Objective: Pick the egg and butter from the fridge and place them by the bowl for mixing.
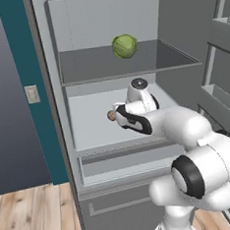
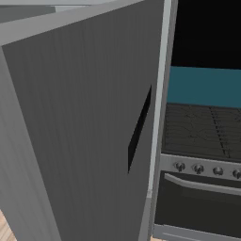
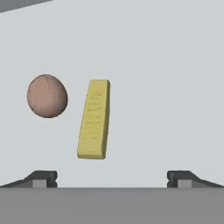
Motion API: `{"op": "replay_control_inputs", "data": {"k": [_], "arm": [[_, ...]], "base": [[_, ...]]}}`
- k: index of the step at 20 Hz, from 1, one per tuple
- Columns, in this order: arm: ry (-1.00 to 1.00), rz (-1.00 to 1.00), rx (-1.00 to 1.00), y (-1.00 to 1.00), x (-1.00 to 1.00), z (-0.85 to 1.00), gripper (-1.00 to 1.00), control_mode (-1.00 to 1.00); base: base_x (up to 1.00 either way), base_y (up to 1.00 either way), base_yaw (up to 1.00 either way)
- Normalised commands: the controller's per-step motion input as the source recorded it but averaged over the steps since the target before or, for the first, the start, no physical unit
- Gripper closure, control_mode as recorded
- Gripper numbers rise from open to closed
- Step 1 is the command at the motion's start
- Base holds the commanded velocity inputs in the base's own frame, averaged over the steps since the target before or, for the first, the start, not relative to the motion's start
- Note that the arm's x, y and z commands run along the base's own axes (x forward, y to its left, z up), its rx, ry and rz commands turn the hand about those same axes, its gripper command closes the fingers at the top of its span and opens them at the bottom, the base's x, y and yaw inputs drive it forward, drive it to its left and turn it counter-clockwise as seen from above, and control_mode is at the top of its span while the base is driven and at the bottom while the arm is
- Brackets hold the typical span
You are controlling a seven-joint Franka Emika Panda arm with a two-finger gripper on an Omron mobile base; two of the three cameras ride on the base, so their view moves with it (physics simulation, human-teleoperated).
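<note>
Left base view faces the open fridge point(image 1: 134, 85); right base view its door point(image 2: 80, 132); hand view, shelf close up

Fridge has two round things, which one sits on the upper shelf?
The cabbage: big and green, alone on the upper shelf. The egg is small and brown, one shelf lower beside the butter.

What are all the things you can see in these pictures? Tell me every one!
fridge: one, grey, open, pale shelves inside
cabbage: one, green, on the upper shelf
egg: one, reddish-brown, on the shelf below, beside the butter, not touching it
butter: one, yellow block, same shelf
fridge door: one, grey, swung open
stove: one, dark with silver knobs, past the door
wall switch: one, pale, left of the fridge
floor: light wood
gripper: one, dark fingertips, open, facing the butter
</note>
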Motion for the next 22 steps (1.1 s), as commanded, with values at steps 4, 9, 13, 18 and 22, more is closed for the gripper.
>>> {"op": "replay_control_inputs", "data": {"k": [4, 9, 13, 18, 22], "arm": [[0.00, 0.01, 0.00, 0.00, 0.36, -0.26, -1.00, -1.00], [0.00, 0.03, 0.00, 0.00, 0.22, -0.28, -1.00, -1.00], [0.00, 0.03, 0.00, 0.00, 0.17, -0.31, -1.00, -1.00], [0.00, 0.02, -0.01, 0.00, 0.01, -0.26, -1.00, -1.00], [0.00, 0.02, 0.00, 0.00, 0.08, -0.14, -1.00, -1.00]], "base": [[0.00, 0.00, 0.00], [0.00, 0.00, 0.00], [0.00, 0.00, 0.00], [0.00, 0.00, 0.00], [0.00, 0.00, 0.00]]}}
